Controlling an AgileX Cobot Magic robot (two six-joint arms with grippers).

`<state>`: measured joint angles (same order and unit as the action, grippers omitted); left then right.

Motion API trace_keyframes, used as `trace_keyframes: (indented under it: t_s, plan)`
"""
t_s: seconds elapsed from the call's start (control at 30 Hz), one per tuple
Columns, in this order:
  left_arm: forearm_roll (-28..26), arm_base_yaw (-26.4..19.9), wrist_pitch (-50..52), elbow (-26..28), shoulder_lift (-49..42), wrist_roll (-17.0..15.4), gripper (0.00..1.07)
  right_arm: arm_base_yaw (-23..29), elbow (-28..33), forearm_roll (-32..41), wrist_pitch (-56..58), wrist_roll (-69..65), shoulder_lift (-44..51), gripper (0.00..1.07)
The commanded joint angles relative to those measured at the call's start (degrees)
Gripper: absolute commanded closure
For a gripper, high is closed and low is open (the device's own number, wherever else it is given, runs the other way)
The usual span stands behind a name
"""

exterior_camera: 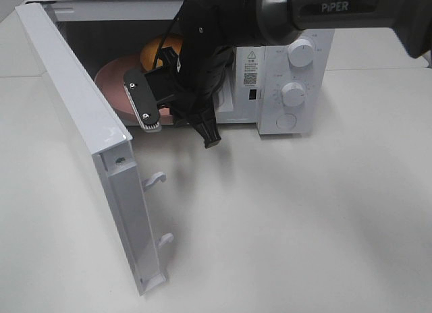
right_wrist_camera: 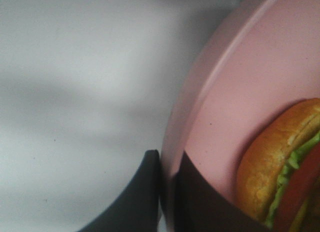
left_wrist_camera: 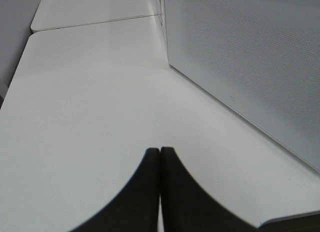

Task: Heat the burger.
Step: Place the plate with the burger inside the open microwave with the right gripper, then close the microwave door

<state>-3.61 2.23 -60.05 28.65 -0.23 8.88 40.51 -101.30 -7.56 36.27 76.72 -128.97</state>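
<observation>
The burger point(exterior_camera: 157, 50), a golden-brown bun with green lettuce and red tomato point(right_wrist_camera: 280, 167), lies on a round pink plate point(exterior_camera: 111, 83) inside the open microwave point(exterior_camera: 270, 70). My right arm point(exterior_camera: 202, 63) reaches into the oven cavity, and its fingertips are hidden in the high view. The wrist view shows my right gripper point(right_wrist_camera: 167, 164) shut on the rim of the pink plate point(right_wrist_camera: 240, 92), with the burger close beside one finger. My left gripper point(left_wrist_camera: 160, 151) is shut with nothing in it, low over the white table point(left_wrist_camera: 90, 102) beside a perforated white microwave panel point(left_wrist_camera: 250, 67).
The microwave door point(exterior_camera: 88, 137) stands swung wide open to the left, with two latch hooks point(exterior_camera: 155, 181) on its inner edge. The control panel with two knobs point(exterior_camera: 293, 94) sits right of the cavity. White table point(exterior_camera: 304, 218) spreads in front.
</observation>
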Motion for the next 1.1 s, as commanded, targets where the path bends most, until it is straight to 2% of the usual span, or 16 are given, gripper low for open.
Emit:
trace_keyframes:
  t_s: [0.03,0.13,0.53,0.6,0.67,0.7,0.77,0.87,0.9,0.93,1.0,1.1]
  plan:
    - [0.1,0.1,0.8,-0.2,-1.4,0.0,1.06,0.0,-3.8,-0.3,-0.9,-3.8,-1.7,1.07]
    - [0.1,0.1,0.8,-0.2,-1.4,0.0,1.06,0.0,-6.0,-0.3,0.1,-7.0,-3.6,1.07]
    - [0.1,0.1,0.8,-0.2,-1.4,0.0,1.06,0.0,-6.4,-0.5,1.5,-14.7,-4.4,1.07]
    - [0.1,0.1,0.8,-0.2,-1.4,0.0,1.06,0.0,-6.4,-0.5,1.6,-15.4,-4.4,1.04]
    - [0.1,0.1,0.8,-0.2,-1.4,0.0,1.06,0.0,-6.4,-0.5,1.7,-16.8,-4.4,0.96]
    - [0.1,0.1,0.8,-0.2,-1.4,0.0,1.06,0.0,-6.4,-0.5,1.7,-16.8,-4.4,0.96]
    - [0.1,0.1,0.8,-0.2,-1.4,0.0,1.06,0.0,-6.4,-0.5,1.6,-17.6,-4.3,0.83]
    - [0.1,0.1,0.8,-0.2,-1.4,0.0,1.06,0.0,-6.4,-0.5,1.6,-18.0,-4.2,0.79]
    - [0.1,0.1,0.8,-0.2,-1.4,0.0,1.06,0.0,-6.4,-0.5,1.6,-19.0,-4.0,0.72]
    - [0.1,0.1,0.8,-0.2,-1.4,0.0,1.06,0.0,-6.4,-0.5,1.6,-19.0,-4.0,0.72]
    - [0.1,0.1,0.8,-0.2,-1.4,0.0,1.06,0.1,-6.4,-0.5,1.4,-22.4,-3.2,0.64]
    - [0.1,0.1,0.8,-0.2,-1.4,0.0,1.06,0.1,-6.4,-0.3,1.6,-25.7,-2.6,0.62]
